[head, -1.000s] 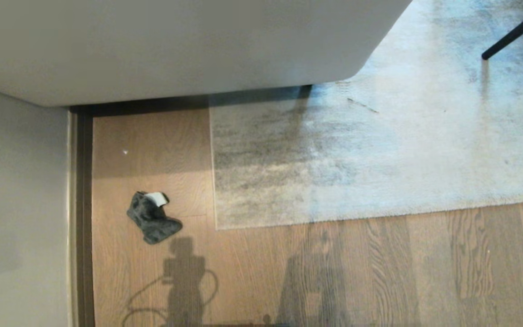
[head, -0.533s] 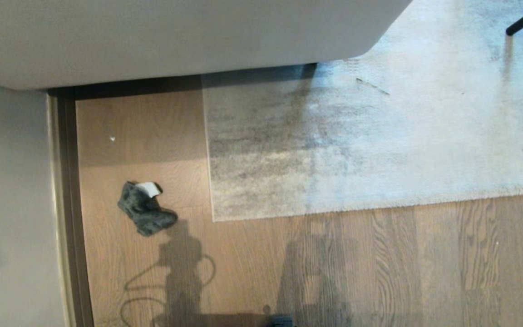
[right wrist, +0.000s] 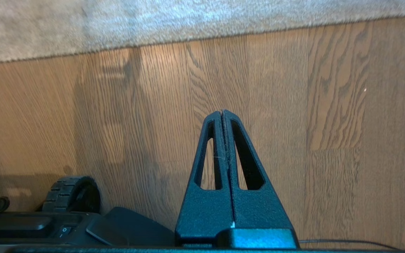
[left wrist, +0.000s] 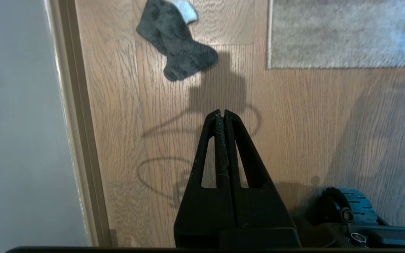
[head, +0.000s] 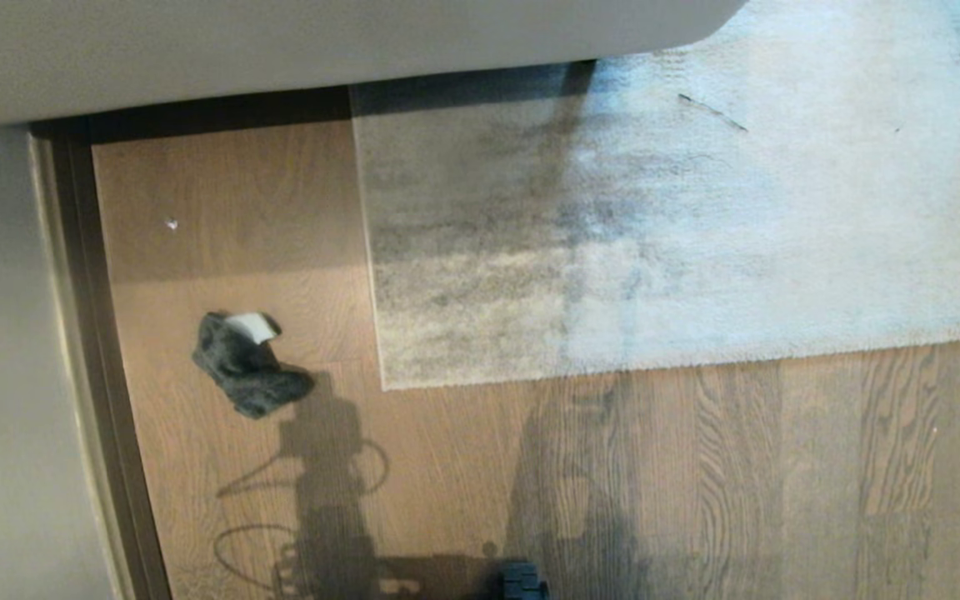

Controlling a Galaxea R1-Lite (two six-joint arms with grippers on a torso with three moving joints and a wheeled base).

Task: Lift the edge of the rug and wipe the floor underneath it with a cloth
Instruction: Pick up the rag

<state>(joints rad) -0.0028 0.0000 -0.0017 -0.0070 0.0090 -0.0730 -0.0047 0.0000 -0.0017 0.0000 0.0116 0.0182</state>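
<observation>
Both claws closed; cloth lies ahead of left claw.

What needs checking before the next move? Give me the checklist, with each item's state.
1. Cloth in view, lying free on the floor: ok.
2. Rug edge flat and unobstructed at the corner: ok.
3. Left gripper open, ready to pick the cloth: not ok, shut and empty.
4. Right gripper open for lifting the rug: not ok, shut and empty.
5. Cloth clear of the rug, with bare floor between: ok.
6. Dirt under the rug: cannot tell.
</observation>
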